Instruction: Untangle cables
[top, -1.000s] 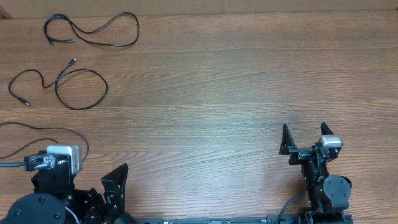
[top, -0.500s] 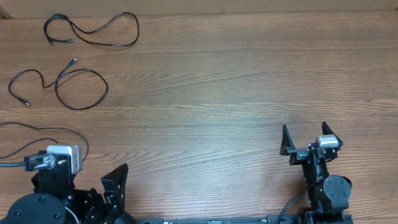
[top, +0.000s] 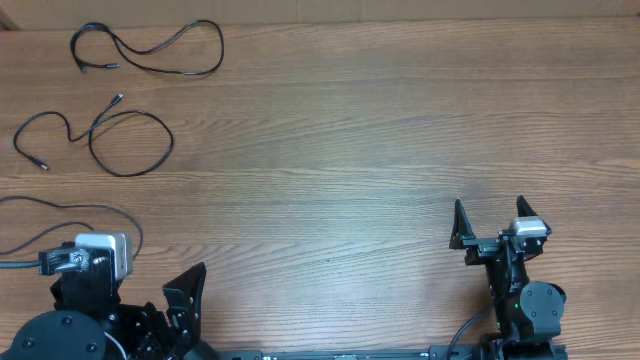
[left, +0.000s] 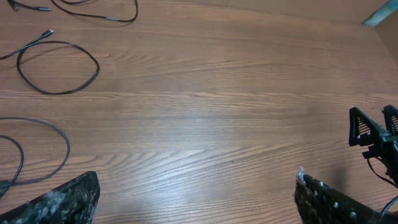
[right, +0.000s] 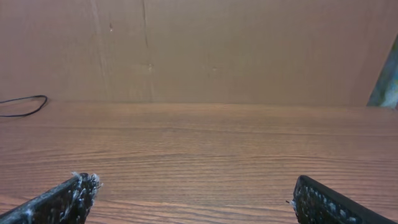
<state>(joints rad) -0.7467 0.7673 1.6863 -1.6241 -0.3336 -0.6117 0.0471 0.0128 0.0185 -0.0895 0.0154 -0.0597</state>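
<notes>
Three thin black cables lie apart at the table's left. One is at the far edge. One forms a loop below it. The third curves by the left arm and runs off the left edge. In the left wrist view they show as a bit at the top, a loop and a curve at the left. My left gripper is open and empty at the near left. My right gripper is open and empty at the near right, far from the cables.
The wooden table is backed by a brown cardboard wall. A bit of cable shows far left in the right wrist view. The right gripper also shows in the left wrist view.
</notes>
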